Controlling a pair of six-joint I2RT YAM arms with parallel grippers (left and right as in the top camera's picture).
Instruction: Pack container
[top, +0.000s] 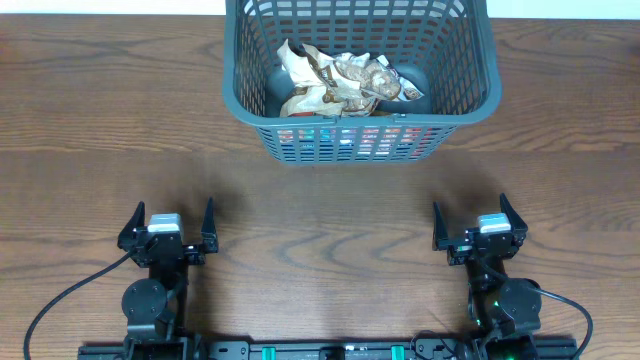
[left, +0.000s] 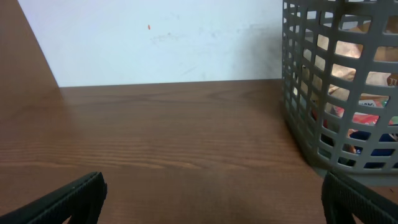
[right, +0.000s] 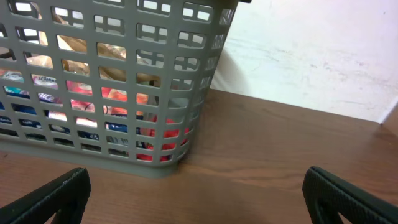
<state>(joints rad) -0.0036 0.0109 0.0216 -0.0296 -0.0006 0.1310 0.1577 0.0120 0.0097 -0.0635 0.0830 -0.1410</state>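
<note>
The container (top: 470, 100) is a large dark grey lattice basket at the table's far middle. Crumpled snack packets (top: 340, 82) lie inside it, brown and white on top, red and blue ones showing through the slots. It shows at the right of the left wrist view (left: 298, 112) and at the left of the right wrist view (right: 205, 81). My left gripper (top: 167, 228) is open and empty near the front left. My right gripper (top: 479, 225) is open and empty near the front right. Both sit well short of the container.
The brown wooden table (top: 320, 210) runs between the grippers and the container. A white wall (left: 155, 37) stands behind the table's far edge. Black cables (top: 60, 300) trail from the arm bases at the front.
</note>
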